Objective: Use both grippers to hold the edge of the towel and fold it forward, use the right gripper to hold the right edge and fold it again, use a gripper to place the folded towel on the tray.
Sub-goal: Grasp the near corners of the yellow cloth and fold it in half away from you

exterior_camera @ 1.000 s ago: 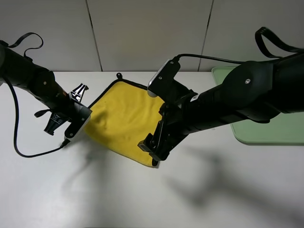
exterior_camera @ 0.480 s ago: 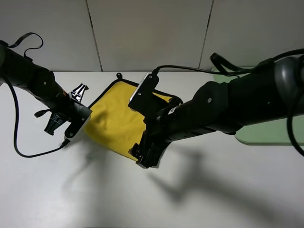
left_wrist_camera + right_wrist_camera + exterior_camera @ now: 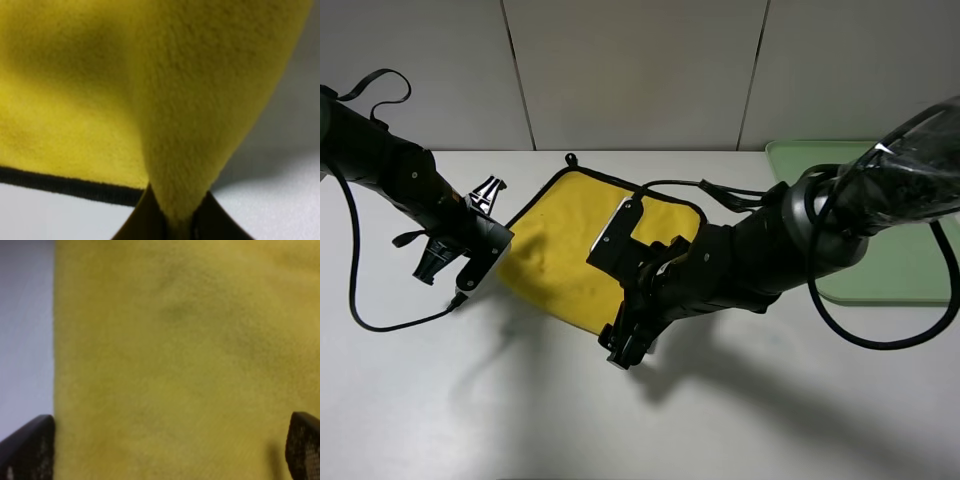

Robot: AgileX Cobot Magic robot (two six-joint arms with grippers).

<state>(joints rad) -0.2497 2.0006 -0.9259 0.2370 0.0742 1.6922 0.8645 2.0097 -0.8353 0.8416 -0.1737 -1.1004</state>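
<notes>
A yellow towel (image 3: pixel 565 245) with black trim lies flat on the white table, turned like a diamond. My left gripper (image 3: pixel 492 250) is shut on its left corner. In the left wrist view the towel (image 3: pixel 150 75) rises in a pinched fold between the two fingers (image 3: pixel 135 222). My right gripper (image 3: pixel 622 345) hangs low over the towel's front right edge. In the right wrist view the towel (image 3: pixel 175 350) fills most of the frame, with the fingertips (image 3: pixel 30 450) spread wide apart and nothing between them. The green tray (image 3: pixel 910 270) lies at the far right.
The right arm (image 3: pixel 770 250) stretches across the towel's front right part and hides it. A black cable (image 3: pixel 360 300) loops on the table left of the left arm. The table (image 3: pixel 470 420) is bare white in front of the towel.
My right arm has swung left and lower, bringing its gripper down to the towel's front right edge. The left arm and the towel corner it holds have not moved.
</notes>
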